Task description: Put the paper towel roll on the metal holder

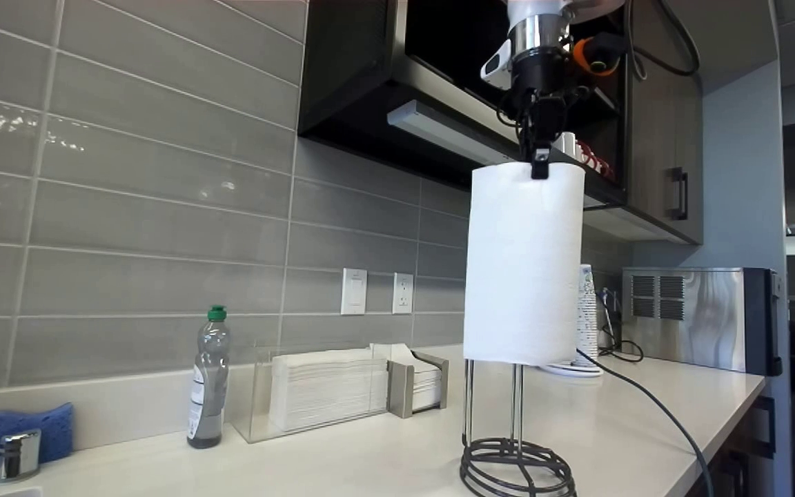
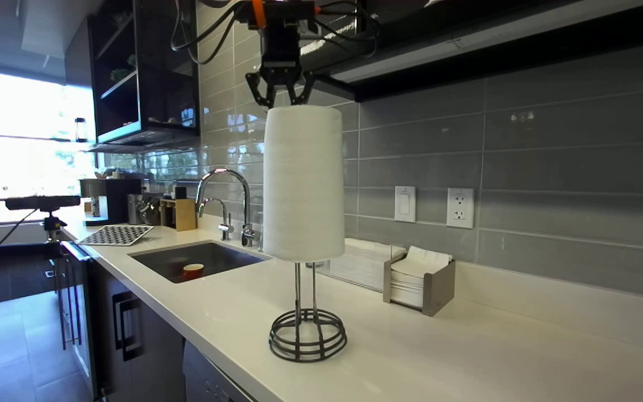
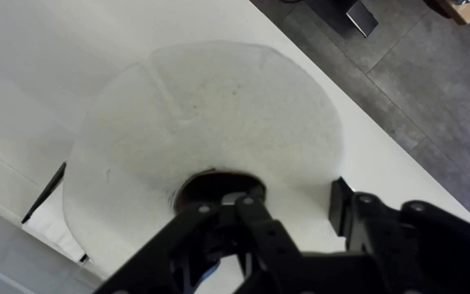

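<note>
The paper towel roll hangs upright, its lower end clear of the holder's base; it also shows in an exterior view and the wrist view. The metal holder stands on the counter directly beneath, its rods running up into the roll's underside in both exterior views. Its upper part is hidden inside the roll. My gripper is shut on the roll's wall at the top rim. In the wrist view one finger goes into the core hole and the other lies against the outer side.
A clear box of folded towels and a napkin holder stand by the wall. A soap bottle and stacked cups are nearby. The upper cabinet overhangs close to the arm. A sink and faucet lie along the counter.
</note>
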Robot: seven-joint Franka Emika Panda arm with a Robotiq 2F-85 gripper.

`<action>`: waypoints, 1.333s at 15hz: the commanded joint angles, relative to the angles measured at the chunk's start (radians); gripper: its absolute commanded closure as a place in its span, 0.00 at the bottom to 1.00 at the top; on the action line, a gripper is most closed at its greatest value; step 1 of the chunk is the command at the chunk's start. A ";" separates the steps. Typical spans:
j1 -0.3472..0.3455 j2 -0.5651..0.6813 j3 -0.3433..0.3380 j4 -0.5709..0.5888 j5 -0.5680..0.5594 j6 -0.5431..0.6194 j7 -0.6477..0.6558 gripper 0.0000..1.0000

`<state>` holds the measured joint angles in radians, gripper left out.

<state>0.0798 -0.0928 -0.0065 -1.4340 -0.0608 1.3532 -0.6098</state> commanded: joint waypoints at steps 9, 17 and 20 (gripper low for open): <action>-0.017 0.018 0.012 0.007 -0.035 -0.006 0.209 0.75; -0.020 0.028 0.014 0.013 -0.068 -0.010 0.218 0.00; -0.019 0.031 0.016 0.021 -0.073 -0.012 0.217 0.00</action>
<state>0.0706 -0.0698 -0.0063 -1.4354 -0.1129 1.3535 -0.4080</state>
